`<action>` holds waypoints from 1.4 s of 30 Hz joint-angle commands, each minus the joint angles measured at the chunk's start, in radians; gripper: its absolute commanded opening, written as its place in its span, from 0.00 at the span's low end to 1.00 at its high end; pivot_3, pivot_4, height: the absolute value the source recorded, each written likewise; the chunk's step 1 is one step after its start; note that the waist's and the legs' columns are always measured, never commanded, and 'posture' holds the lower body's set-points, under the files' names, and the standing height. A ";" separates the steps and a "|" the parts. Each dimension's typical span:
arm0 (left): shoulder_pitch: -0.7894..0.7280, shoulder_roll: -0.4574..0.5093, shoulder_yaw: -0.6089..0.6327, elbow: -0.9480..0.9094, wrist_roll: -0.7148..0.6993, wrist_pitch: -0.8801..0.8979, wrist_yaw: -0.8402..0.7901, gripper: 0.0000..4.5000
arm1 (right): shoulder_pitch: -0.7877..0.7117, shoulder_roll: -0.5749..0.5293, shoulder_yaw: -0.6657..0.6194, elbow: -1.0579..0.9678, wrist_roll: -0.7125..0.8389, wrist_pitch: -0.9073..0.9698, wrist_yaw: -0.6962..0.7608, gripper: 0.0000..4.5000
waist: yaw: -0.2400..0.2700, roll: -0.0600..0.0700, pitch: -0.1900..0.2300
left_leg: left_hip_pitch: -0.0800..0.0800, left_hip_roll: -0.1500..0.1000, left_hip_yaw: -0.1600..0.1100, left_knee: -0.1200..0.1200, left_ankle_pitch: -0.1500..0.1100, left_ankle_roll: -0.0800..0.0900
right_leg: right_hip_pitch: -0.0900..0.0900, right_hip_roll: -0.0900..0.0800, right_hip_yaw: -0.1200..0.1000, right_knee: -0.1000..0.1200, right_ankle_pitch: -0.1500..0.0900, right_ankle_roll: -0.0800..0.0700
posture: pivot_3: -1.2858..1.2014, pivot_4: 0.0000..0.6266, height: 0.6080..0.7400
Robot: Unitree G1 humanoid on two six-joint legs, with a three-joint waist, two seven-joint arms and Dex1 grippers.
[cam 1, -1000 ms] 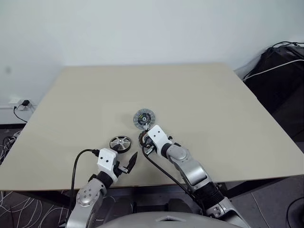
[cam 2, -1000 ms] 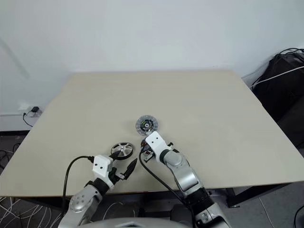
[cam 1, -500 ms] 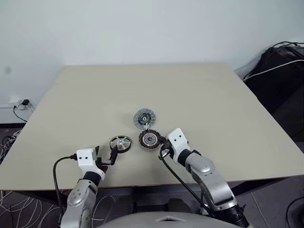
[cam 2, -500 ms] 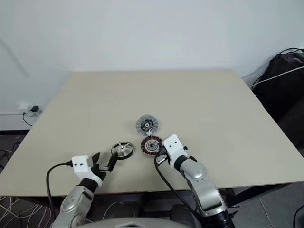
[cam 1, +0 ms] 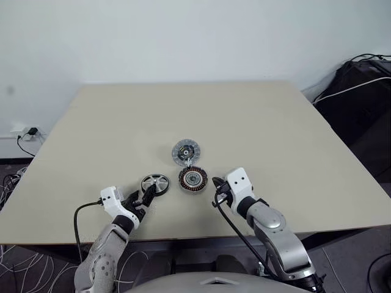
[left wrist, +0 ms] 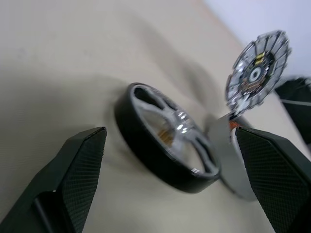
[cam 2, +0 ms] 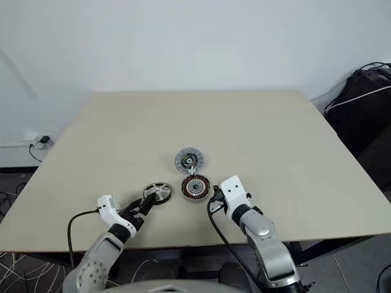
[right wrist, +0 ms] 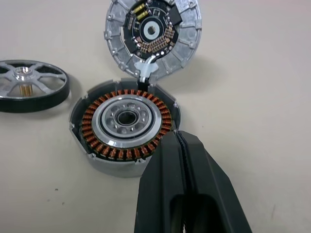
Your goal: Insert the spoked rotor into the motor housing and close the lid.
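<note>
Beige table (cam 1: 256, 122): right gripper (cam 1: 215, 185), fingers pressed together, now withdrawn to 4 o'clock of motor housing (cam 1: 193, 179); left gripper (cam 1: 144, 196), spread, now nearer spoked rotor (cam 1: 155, 184); lid (cam 1: 184, 151) at 12 o'clock.

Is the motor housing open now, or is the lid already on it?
Open: the motor housing shows its copper coils, and the lid stands tilted up at its back rim.

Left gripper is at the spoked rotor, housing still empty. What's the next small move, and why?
Probably ease the left gripper forward a touch and close on the spoked rotor. Its fingers stand open on either side of the black rim, not yet touching. The motor housing lies open and empty, lid behind it, and the shut right gripper sits just beside the housing.
</note>
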 commanded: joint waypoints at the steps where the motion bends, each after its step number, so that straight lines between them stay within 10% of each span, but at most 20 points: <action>1: -0.029 -0.026 0.029 -0.040 -0.066 0.055 0.043 1.00 | -0.010 0.003 -0.009 -0.038 0.013 -0.009 -0.005 0.01 | 0.000 0.000 0.000 | 0.000 0.000 0.000 0.000 0.000 0.000 | 0.000 0.000 0.000 0.000 0.000 0.000 | 0.52 0.00 1.00; 8: -0.042 -0.075 0.063 -0.040 -0.164 0.134 0.086 0.86 | -0.015 0.005 -0.013 -0.032 0.017 -0.011 -0.011 0.00 | 0.000 -0.001 0.000 | 0.000 0.000 0.000 0.000 0.000 0.000 | 0.000 0.000 0.000 0.000 0.000 0.000 | 0.52 0.00 1.00; 19: -0.040 -0.092 0.097 -0.045 -0.190 0.122 0.115 0.10 | -0.015 0.001 -0.016 -0.023 0.020 -0.009 -0.015 0.00 | -0.001 -0.002 -0.002 | 0.000 0.000 0.000 0.000 0.000 0.000 | 0.000 0.000 0.000 0.000 0.000 0.000 | 0.52 0.00 1.00; 32: -0.075 -0.112 0.073 -0.100 -0.454 0.173 -0.049 0.10 | 0.001 -0.017 -0.037 -0.041 0.031 -0.008 -0.020 0.00 | 0.003 -0.005 0.000 | 0.000 0.000 0.001 0.000 0.000 0.000 | 0.000 0.000 0.000 -0.001 0.000 -0.001 | 0.52 0.00 1.00; 42: -0.201 -0.098 -0.020 0.066 -0.381 0.255 -0.009 0.10 | 0.025 -0.014 -0.051 -0.061 0.038 -0.009 -0.039 0.00 | 0.002 -0.005 0.000 | 0.000 -0.001 0.001 0.001 0.000 0.000 | 0.000 0.002 0.000 -0.001 0.003 -0.003 | 0.52 0.00 1.00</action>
